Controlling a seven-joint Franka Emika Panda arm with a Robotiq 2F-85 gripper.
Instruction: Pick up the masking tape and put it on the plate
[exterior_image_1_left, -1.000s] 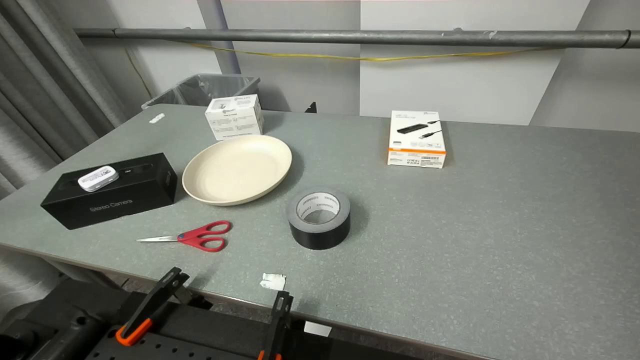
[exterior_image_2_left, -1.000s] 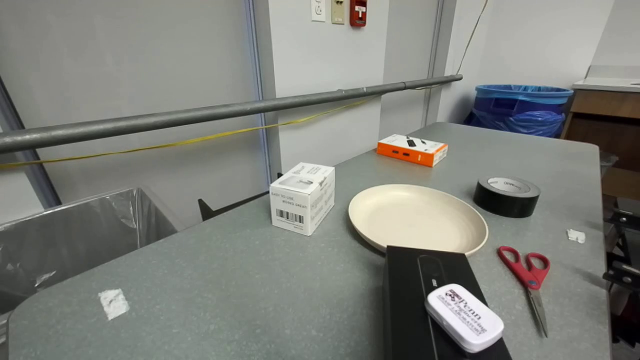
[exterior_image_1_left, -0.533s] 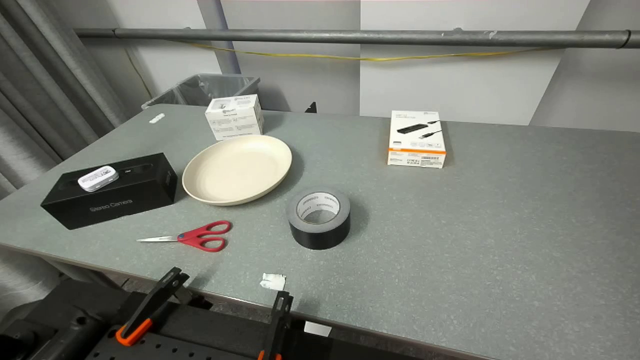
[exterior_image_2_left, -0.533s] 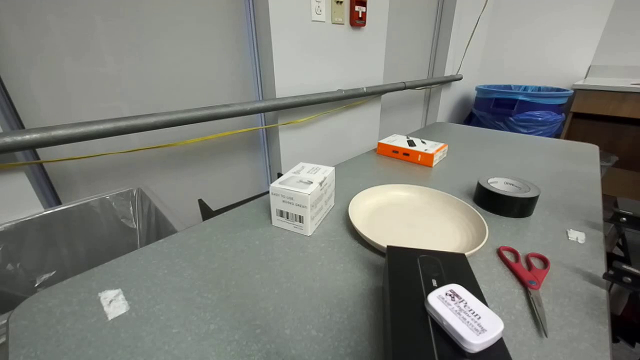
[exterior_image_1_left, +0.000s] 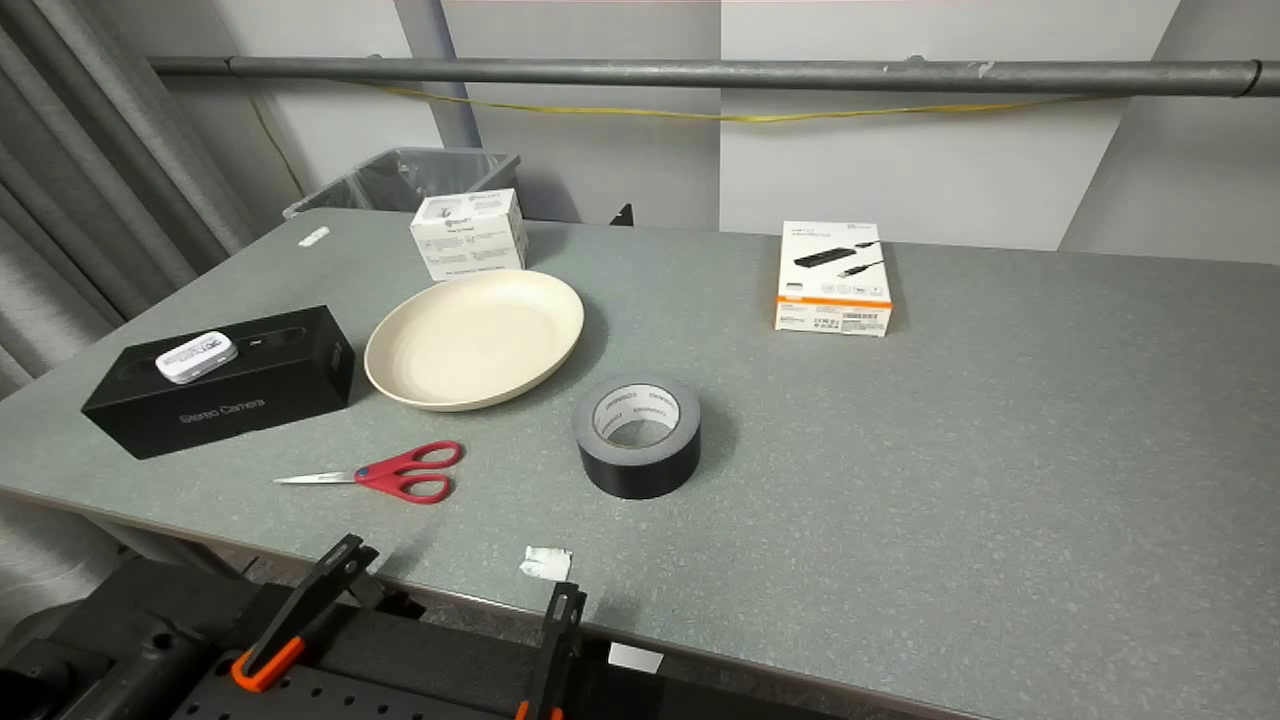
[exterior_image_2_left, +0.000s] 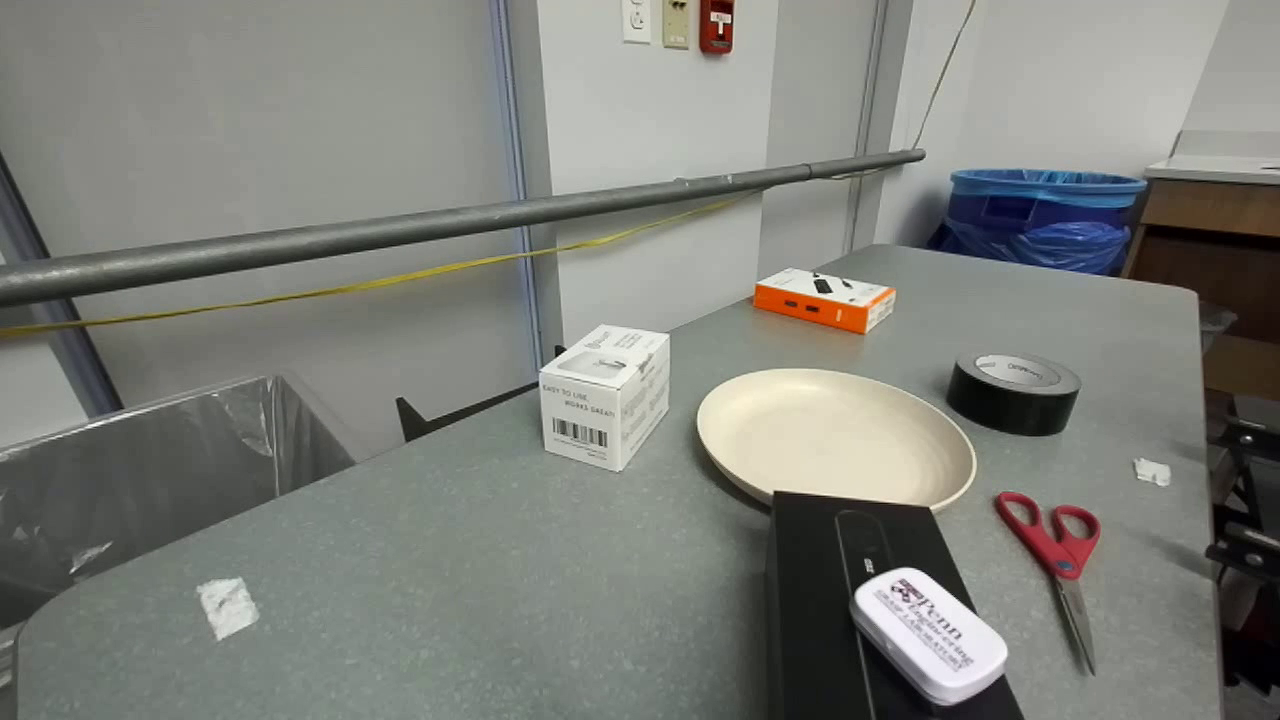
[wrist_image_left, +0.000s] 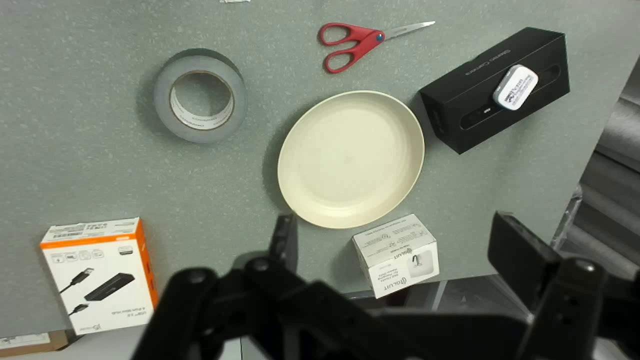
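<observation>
The masking tape, a black roll with a grey top face, lies flat on the table in both exterior views (exterior_image_1_left: 640, 478) (exterior_image_2_left: 1010, 404) and at the upper left of the wrist view (wrist_image_left: 196, 120). The cream plate stands beside it, apart from it, in both exterior views (exterior_image_1_left: 475, 340) (exterior_image_2_left: 835, 435) and in the middle of the wrist view (wrist_image_left: 350, 155). Nothing lies on the plate. My gripper (wrist_image_left: 395, 217) shows only in the wrist view. Its fingers are wide apart with nothing held, and it is above the table. The arm and gripper are out of both exterior views.
A white box (exterior_image_1_left: 470, 235) stands just behind the plate. A black box (exterior_image_1_left: 220, 385) with a small white tin (exterior_image_1_left: 197, 357) on it is beside the plate. Red scissors (exterior_image_1_left: 405, 473) lie near the front edge. A white-orange box (exterior_image_1_left: 833, 280) stands at the back.
</observation>
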